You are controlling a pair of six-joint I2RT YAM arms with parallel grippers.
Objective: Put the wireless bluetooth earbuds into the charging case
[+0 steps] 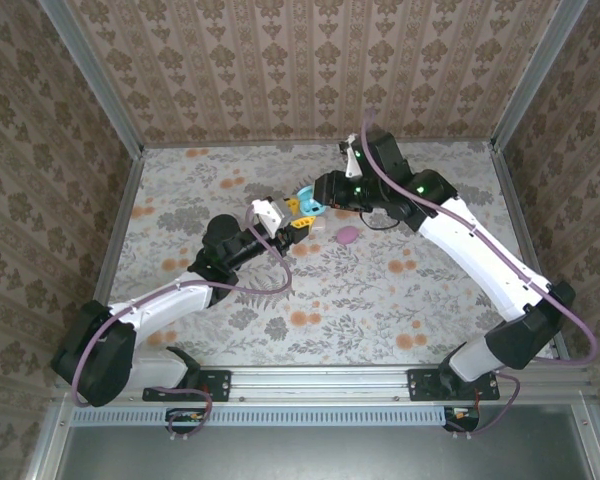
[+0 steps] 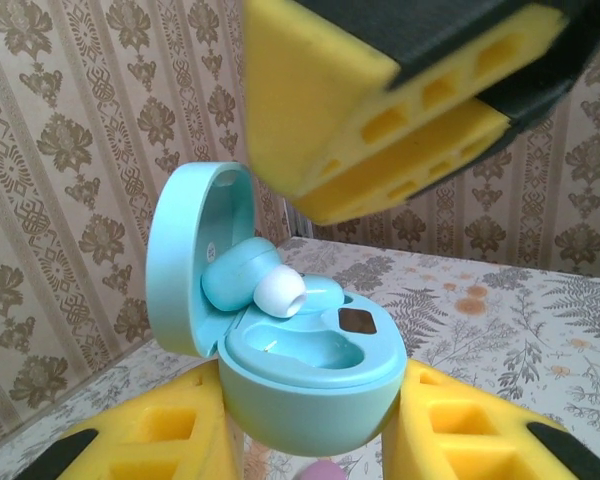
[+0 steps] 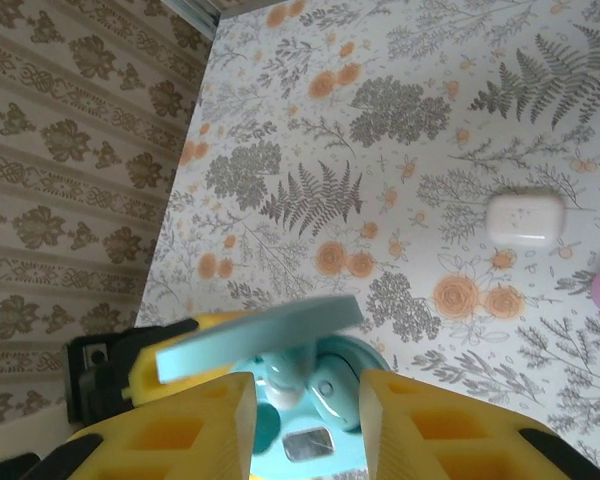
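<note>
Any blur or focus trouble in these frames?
Left wrist: the right claw overhead is soft, the teal case sharp. Right wrist: the case lid is blurred, the table crisp. Top external: even light, no glare.

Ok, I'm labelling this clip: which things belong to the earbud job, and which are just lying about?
Job: teal charging case, open; teal earbud resting in it; left end effector gripping the case.
Lying about: white case; pink case.
</note>
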